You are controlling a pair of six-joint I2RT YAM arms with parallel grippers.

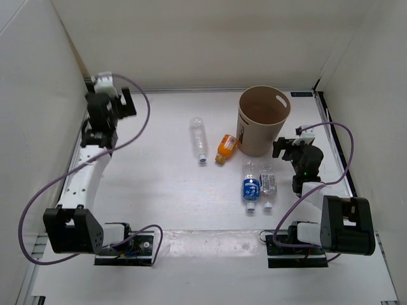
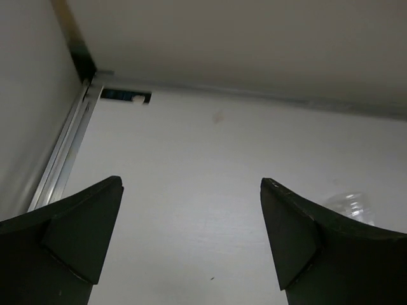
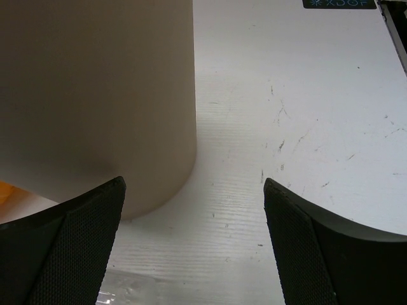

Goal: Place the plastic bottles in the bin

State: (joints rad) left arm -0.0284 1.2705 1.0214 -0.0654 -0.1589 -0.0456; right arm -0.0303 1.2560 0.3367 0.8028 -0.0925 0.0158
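**Right gripper (image 1: 280, 147) and left gripper (image 1: 126, 101) gape wide, empty**

All four bottles lie on the table (image 1: 159, 190), none binned. The long bottle (image 1: 199, 140) and orange bottle (image 1: 226, 148) are left of the bin (image 1: 257, 136). The blue-labelled bottle (image 1: 251, 184) and white-labelled bottle (image 1: 268, 184) are nearer me. I judge the first pick pending: my right must drop across the white-labelled bottle nearby. The table is white and scuffed, with walls (image 1: 191, 38) on three sides.

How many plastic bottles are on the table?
4: long clear bottle left of the bin, orange bottle beside its base, blue-labelled bottle and white-labelled bottle together in front of it.
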